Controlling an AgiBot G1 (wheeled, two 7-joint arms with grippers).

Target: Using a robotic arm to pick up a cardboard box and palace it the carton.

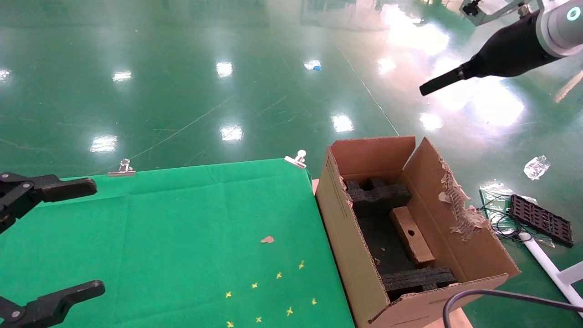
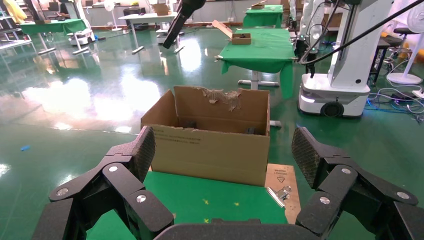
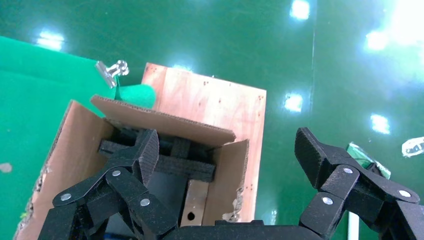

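Note:
The small slim cardboard box [image 1: 412,235], with its round hole facing up, lies inside the large carton [image 1: 341,218] between black foam blocks [image 1: 378,193]. The carton stands at the right edge of the green table. In the right wrist view the box [image 3: 196,202] and carton [image 3: 160,120] lie at the lower left, near my right gripper [image 3: 227,150]. That gripper is open, empty, and hangs beyond the carton. A white and black arm part [image 1: 501,50] shows at the upper right of the head view. My left gripper [image 1: 97,237] is open and empty, parked over the table's left side, facing the carton [image 2: 210,150].
Metal clips [image 1: 297,159] [image 1: 122,168] hold the green cloth [image 1: 182,228] at the table's far edge. A black cable [image 1: 478,296] loops near the carton's front corner. A black tray [image 1: 539,218], wires and plastic scraps lie on the floor at the right. Another robot [image 2: 345,65] stands beyond.

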